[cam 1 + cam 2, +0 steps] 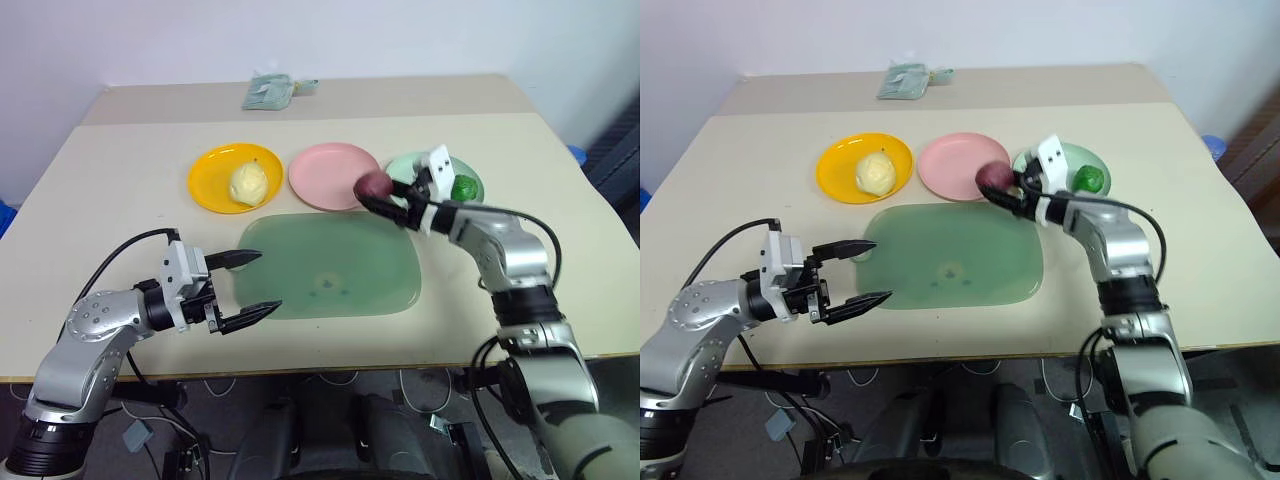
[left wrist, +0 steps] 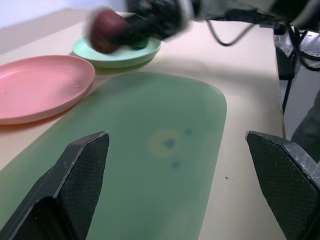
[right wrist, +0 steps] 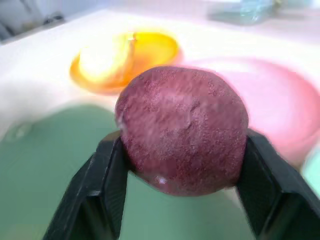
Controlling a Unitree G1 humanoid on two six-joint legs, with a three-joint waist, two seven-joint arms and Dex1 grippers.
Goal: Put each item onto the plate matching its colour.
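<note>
My right gripper is shut on the dark red-purple round item and holds it in the air over the gap between the pink plate and the green mat. The same item sits between both black fingers in the right wrist view. The pale yellow knobbly item lies on the orange-yellow plate. The green item rests on the mint green plate, partly behind my right wrist. My left gripper hovers open at the mat's left end, holding nothing.
A large green mat lies in the middle of the table, in front of the three plates. A pale green packet sits at the far edge. The table's front edge runs close under my arms.
</note>
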